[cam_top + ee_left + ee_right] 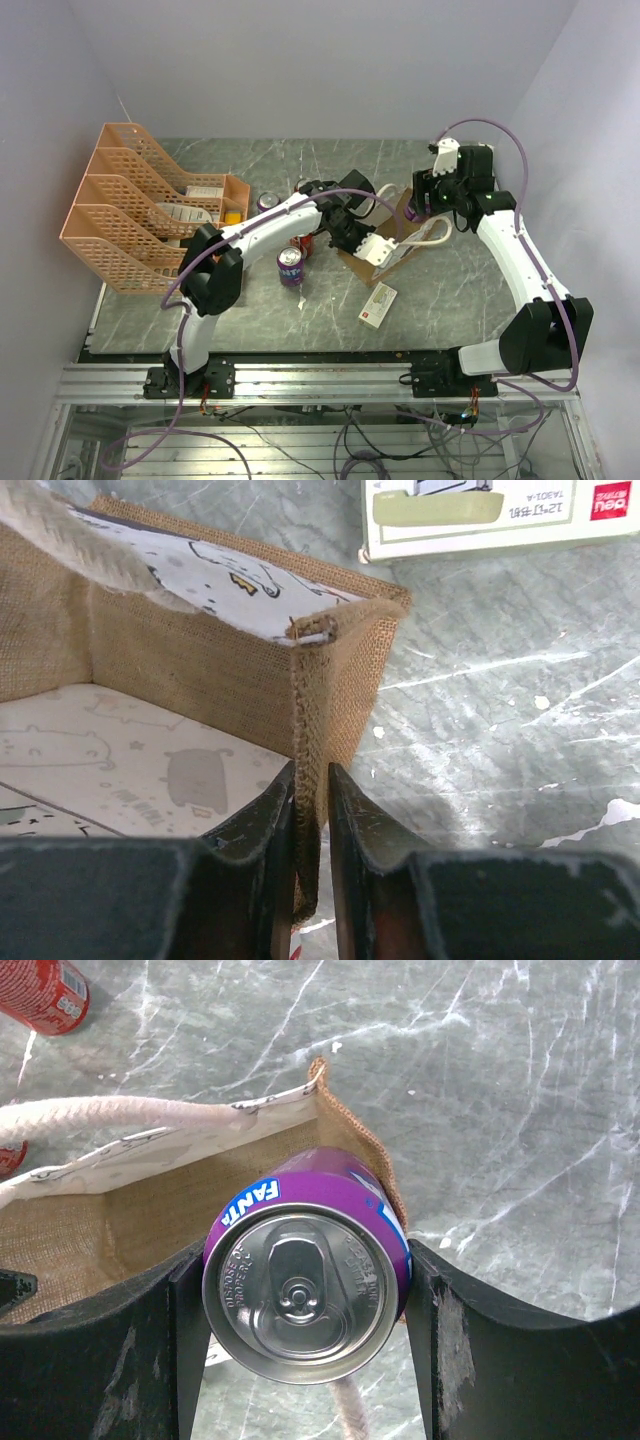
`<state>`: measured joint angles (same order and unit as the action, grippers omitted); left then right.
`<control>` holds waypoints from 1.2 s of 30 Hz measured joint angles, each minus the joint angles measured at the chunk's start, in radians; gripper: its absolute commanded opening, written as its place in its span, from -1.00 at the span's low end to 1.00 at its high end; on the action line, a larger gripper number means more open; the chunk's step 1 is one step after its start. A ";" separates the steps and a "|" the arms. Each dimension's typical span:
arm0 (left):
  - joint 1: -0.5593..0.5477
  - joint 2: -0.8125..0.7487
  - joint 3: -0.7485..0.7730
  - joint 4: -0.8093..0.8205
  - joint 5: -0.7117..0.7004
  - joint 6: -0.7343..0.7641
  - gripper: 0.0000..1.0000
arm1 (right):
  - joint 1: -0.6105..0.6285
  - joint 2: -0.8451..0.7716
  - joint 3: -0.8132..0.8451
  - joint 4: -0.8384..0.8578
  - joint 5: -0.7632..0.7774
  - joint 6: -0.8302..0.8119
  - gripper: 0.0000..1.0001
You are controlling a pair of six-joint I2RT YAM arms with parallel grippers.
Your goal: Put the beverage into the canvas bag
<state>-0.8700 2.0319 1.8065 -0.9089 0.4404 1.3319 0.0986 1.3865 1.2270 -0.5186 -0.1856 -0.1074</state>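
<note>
Grey marble table (470, 290), pale walls behind and on both sides. Canvas bag (190, 670) sits mid-table, mouth up. Left gripper (312, 810) is closing on the bag's corner seam. Right gripper (308, 1310) is clamped on the purple Fanta can (300, 1280), which hangs over the bag's mouth near a corner; can't tell if its base is below the rim. Cream handle (100, 1115) lies across the opening at 10 o'clock of the can. From the bag in top view: red can (302, 246) and second purple can (290, 267) at 9, white box (378, 304) at 6, orange rack (140, 205) far out at 9. Bare marble at 3 to 5.
</note>
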 measured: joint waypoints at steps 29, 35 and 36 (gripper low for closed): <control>0.005 -0.032 0.011 -0.106 0.122 0.004 -0.86 | 0.190 0.019 -0.059 0.016 -0.127 -0.166 -0.64; 0.006 -0.031 0.008 -0.109 0.129 0.024 -0.86 | 0.191 0.019 -0.060 0.012 -0.211 -0.205 -0.60; 0.006 -0.031 0.002 -0.107 0.129 0.028 -0.86 | 0.191 0.019 -0.060 0.011 -0.228 -0.211 -0.59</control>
<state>-0.8635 2.0010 1.8088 -1.0157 0.5694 1.3598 0.2893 1.4052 1.1667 -0.5079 -0.4137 -0.3183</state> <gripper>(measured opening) 0.091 0.665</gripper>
